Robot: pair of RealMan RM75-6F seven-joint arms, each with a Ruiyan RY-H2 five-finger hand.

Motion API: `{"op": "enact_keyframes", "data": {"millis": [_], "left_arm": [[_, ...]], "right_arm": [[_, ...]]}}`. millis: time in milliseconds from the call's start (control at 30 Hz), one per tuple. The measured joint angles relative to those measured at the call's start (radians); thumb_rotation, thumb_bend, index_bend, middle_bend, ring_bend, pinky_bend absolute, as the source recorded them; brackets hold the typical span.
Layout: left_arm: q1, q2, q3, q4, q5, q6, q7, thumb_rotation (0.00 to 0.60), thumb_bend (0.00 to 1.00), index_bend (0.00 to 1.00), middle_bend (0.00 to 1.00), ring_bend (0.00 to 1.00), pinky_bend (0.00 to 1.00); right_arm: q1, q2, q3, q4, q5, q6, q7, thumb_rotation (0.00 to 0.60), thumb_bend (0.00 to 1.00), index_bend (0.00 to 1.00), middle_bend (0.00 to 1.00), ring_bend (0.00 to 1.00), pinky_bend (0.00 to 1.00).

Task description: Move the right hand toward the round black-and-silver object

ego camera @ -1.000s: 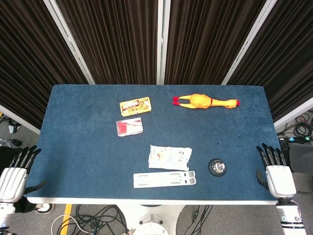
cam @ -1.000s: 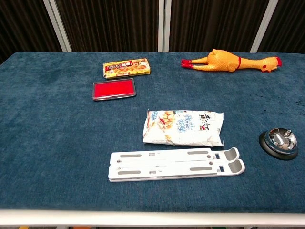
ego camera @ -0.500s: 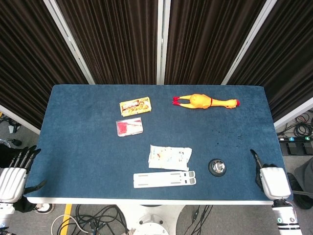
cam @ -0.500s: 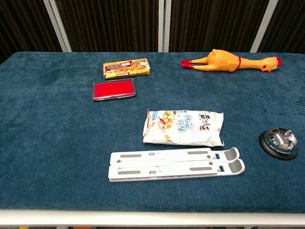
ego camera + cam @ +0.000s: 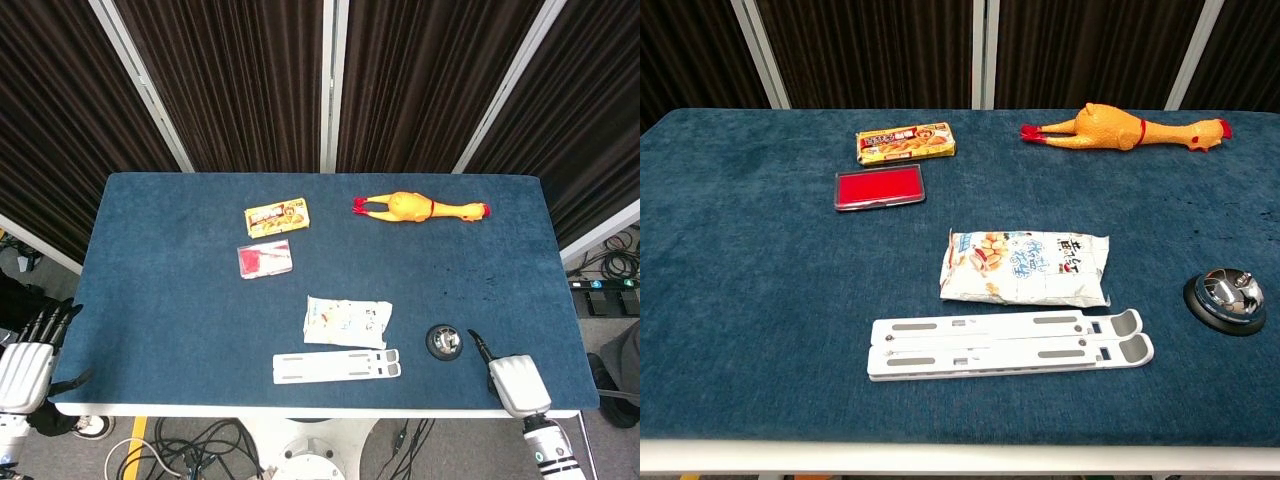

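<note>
— two views are given. what is shown from the head?
— the right hand (image 5: 516,384) is seen at the near table (image 5: 180,300) edge, just right of the bell (image 5: 444,342), not touching. only its back and one raised finger are shown, so its spread cannot be told. the left hand (image 5: 25,362) is held off the left corner, fingers apart, likely kept clear.
— and from the chest?
— neither hand is shown. the bell (image 5: 1226,299) is seen near the right edge, beside the stand (image 5: 1010,345).
</note>
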Motion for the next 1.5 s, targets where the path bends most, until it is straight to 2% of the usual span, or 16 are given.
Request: {"op": "enact_keyframes", "data": {"millis": [600, 967, 1267, 1500], "left_arm": [[0.004, -0.001, -0.002, 0.020, -0.009, -0.001, -0.024, 0.600, 0.12, 0.11, 0.03, 0.00, 0.14], [0.001, -0.002, -0.002, 0.017, -0.006, -0.004, -0.020, 0.600, 0.12, 0.11, 0.03, 0.00, 0.14], [0.005, -0.002, 0.000, 0.025, -0.009, -0.004, -0.027, 0.600, 0.12, 0.11, 0.03, 0.00, 0.14], [0.004, -0.003, -0.001, 0.023, -0.004, 0.000, -0.025, 0.600, 0.12, 0.11, 0.03, 0.00, 0.14]], "right_arm": [[0.034, -0.047, -0.012, 0.005, 0.049, -0.106, -0.084, 0.600, 1.00, 0.00, 0.92, 0.85, 0.71], [0.031, -0.035, -0.008, -0.011, 0.025, -0.058, -0.069, 0.600, 1.00, 0.00, 0.92, 0.85, 0.71], [0.039, -0.050, -0.020, 0.007, 0.065, -0.121, -0.082, 0.600, 1.00, 0.00, 0.92, 0.85, 0.71], [0.034, -0.039, -0.010, -0.010, 0.041, -0.062, -0.072, 0.600, 1.00, 0.00, 0.92, 0.85, 0.71]]}}
